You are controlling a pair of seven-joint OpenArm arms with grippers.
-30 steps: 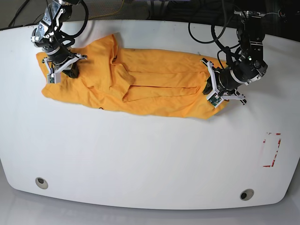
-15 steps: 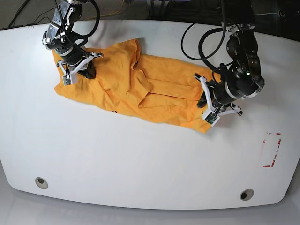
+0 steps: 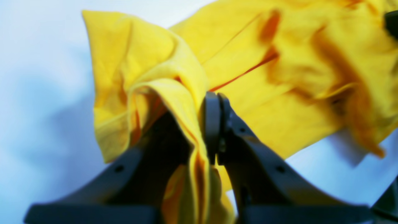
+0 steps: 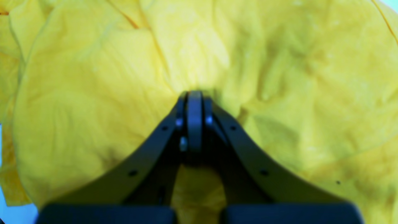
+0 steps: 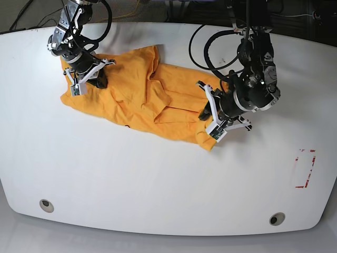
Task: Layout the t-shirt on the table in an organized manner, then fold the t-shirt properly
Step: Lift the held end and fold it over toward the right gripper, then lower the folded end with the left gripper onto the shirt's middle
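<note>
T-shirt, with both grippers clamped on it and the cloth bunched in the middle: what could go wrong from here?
1. The t-shirt is heaped in overlapping folds between the arms; pulling it apart may leave layers tucked under rather than flat.
2. The left gripper pinches a thin rolled edge, so the fabric could slip out under tension.
3. The right gripper is buried in cloth near the table far edge; it may hold several layers, which would skew the layout.

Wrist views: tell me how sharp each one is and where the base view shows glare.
Left wrist view: shirt smeared by blur, pincer edges crisper. Right wrist view: soft all over, the fabric close to the lens. Base view: sharp, with faint sheen on the glossy table near its front edge.
</note>
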